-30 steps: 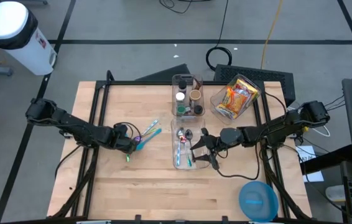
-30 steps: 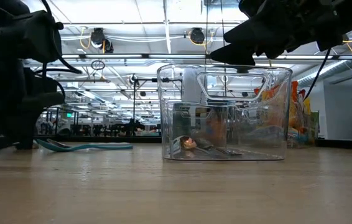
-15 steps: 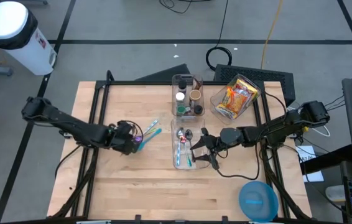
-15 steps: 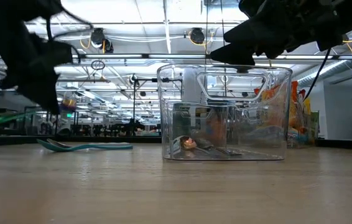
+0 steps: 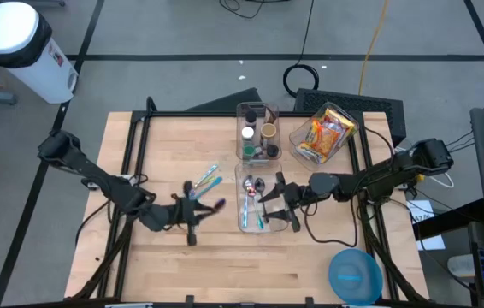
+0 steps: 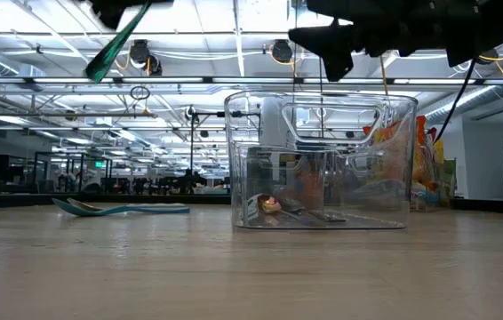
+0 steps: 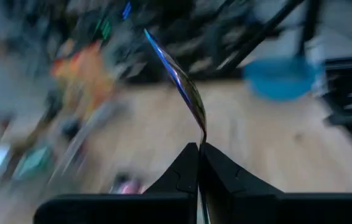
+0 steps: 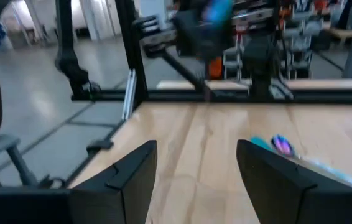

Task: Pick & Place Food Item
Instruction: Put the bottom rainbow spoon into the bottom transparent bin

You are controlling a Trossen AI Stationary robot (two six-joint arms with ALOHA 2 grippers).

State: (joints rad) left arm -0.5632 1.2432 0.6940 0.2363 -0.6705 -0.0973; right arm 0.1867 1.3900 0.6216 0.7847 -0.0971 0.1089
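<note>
My left gripper is shut on a thin utensil with a green-purple sheen, high above the table left of a clear bin. The utensil also shows in the low view and edge-on in the left wrist view. The bin stands on the table and holds several utensils. My right gripper is open and empty above the bin's right side; its own view shows the fingers spread. Two teal spoons lie flat on the table. My left gripper pinches the utensil partway along, at the neck below its bowl, between its two shut fingers. The bowl end sticks out past the fingertips, toward the bin; the handle hangs down the other way. The utensil is lifted clear of the table and slants down to the left in the low view.
A second clear bin with cups and a clear container of snack packets stand at the far side. A blue bowl sits at the near right corner. The teal spoons also show in the low view.
My left gripper has risen from the table beside the teal spoons and gone toward the near edge and the bin. It has turned toward the table's right, and the utensil is lifted clear. My right gripper has shifted a little toward the table's left over the bin.
</note>
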